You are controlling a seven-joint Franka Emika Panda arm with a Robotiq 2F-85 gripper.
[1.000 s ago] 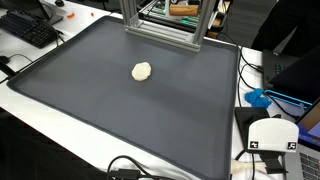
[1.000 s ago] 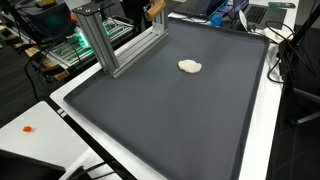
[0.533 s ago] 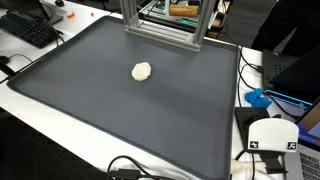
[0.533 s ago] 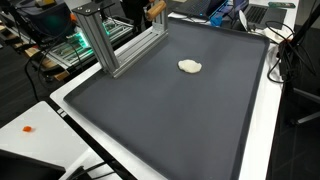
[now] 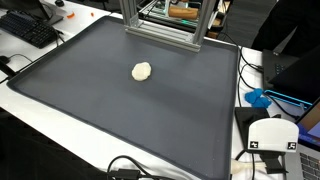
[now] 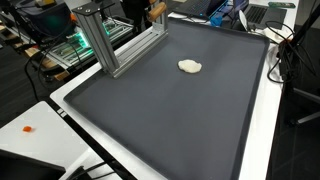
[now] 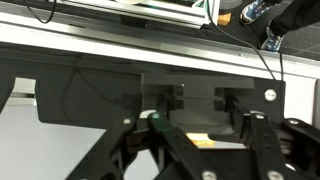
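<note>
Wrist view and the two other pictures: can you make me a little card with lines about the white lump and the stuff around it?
lump: small, pale cream lump, lying by itself on the mat
mat: dark grey mat, large and flat
frame: metal frame standing at one edge of the mat
keyboard: black keyboard, off the mat near a corner
gripper: gripper shows only in the wrist view, jaws apart, a black object between them
touching the lump: nothing

cream lump (image 5: 142, 71), dark grey mat (image 5: 120, 115)
</note>
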